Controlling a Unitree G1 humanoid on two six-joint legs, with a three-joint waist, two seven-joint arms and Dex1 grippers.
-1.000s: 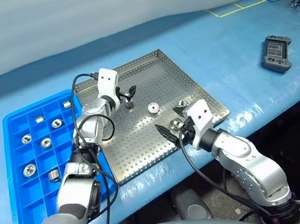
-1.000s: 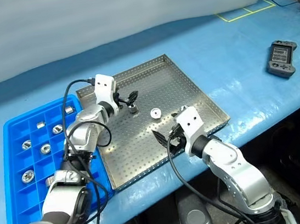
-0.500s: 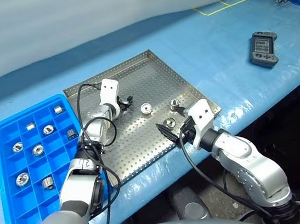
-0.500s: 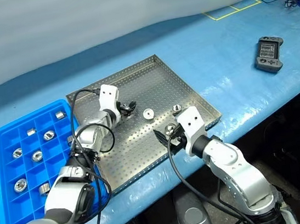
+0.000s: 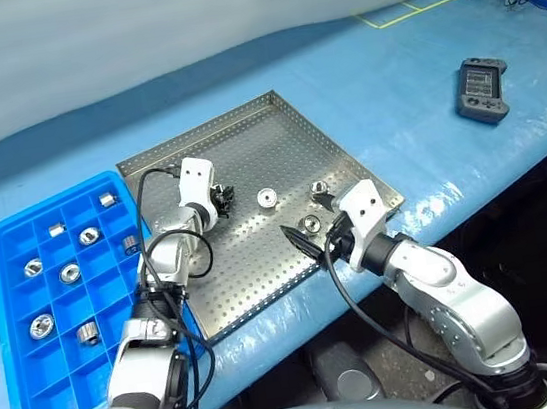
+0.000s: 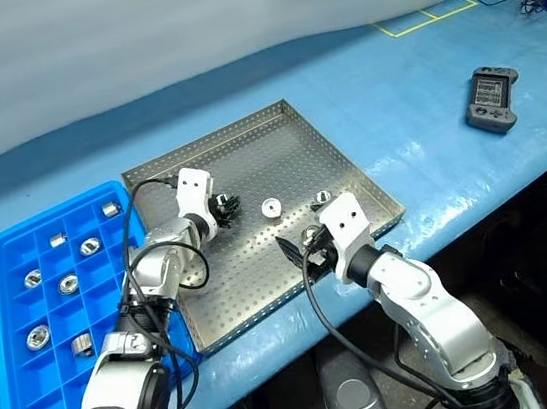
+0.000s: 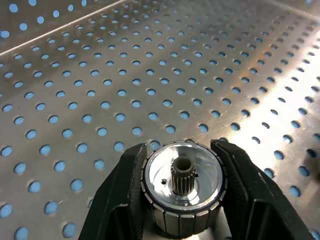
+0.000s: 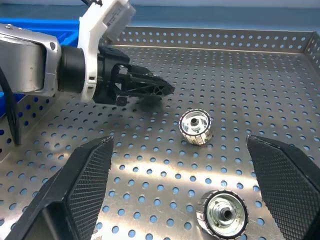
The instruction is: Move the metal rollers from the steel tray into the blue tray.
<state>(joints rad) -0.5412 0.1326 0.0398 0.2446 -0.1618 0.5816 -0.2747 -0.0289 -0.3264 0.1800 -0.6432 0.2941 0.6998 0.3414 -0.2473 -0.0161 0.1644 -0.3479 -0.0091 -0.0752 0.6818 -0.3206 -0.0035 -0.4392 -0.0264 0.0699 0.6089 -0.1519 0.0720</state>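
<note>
The left gripper (image 7: pixel 182 200) is clamped on a metal roller (image 7: pixel 182 186): a short, shiny silver cylinder with a ribbed outer wall, a polished recessed face and a small toothed hub at its centre, pinched between the two smooth black fingers (image 7: pixel 125 195). Beneath and ahead of this gripper lies the steel tray (image 5: pixel 245 143), a flat square sheet of brushed metal dotted with rows of small round holes, edged by a low perforated rim.

The right gripper (image 8: pixel 190 200) stands with its textured black fingers wide apart and nothing between them. Between those fingers and just ahead sit two more rollers on the tray: one face up, the other lying on its side (image 8: pixel 195 127), closer to the gripper. A third loose roller (image 5: pixel 320 188) rests near the tray's right rim.

To the left of the left gripper, beside the steel tray, is the blue tray (image 5: pixel 37 397), glossy moulded plastic with square compartments, several each holding one roller (image 5: pixel 41 326).
</note>
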